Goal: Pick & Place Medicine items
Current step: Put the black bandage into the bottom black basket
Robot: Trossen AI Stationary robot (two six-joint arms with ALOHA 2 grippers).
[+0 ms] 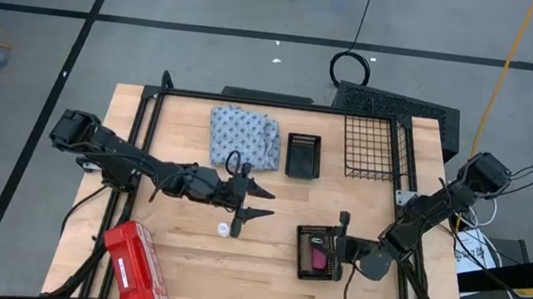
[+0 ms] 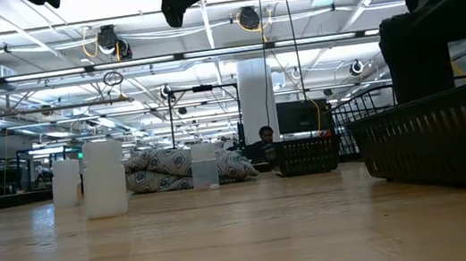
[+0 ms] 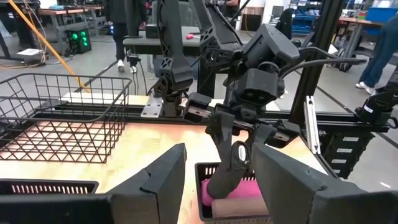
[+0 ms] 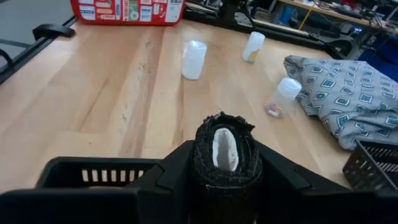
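- The black tube point(image 4: 225, 163) is your item in hand: the right gripper point(image 4: 225, 186) holds it between its fingers, end-on to the wrist camera, directly above the inside of the small black bin point(image 1: 320, 254).
- Below those fingers, a pink tube point(image 3: 239, 188) and a brown one point(image 3: 239, 207) already lie in that bin, so the drop spot is partly taken.
- Beyond the fingertips, three white bottles point(image 4: 193, 60) stand on the worktop point(image 1: 175, 250), well apart from the bin and near the patterned cloth point(image 4: 339, 93).
- The left gripper point(image 1: 263, 199) hovers with its fingers spread wide and empty, well above one white bottle point(image 1: 223, 229).
- Risk one: if you release now, the black tube may strike the bin wall or the tubes inside and bounce or roll out, because it sits over those tubes.
- Risk two: lowering further could catch the fingers on the bin and shove or tip it.
- Risk three: if lowered, the left fingers could knock the light bottle over; a toppled bottle would roll across the worktop.
- The red case point(image 1: 137, 269), wire basket point(image 1: 369, 146) and second small bin point(image 1: 302, 156) lie well away from both grippers.
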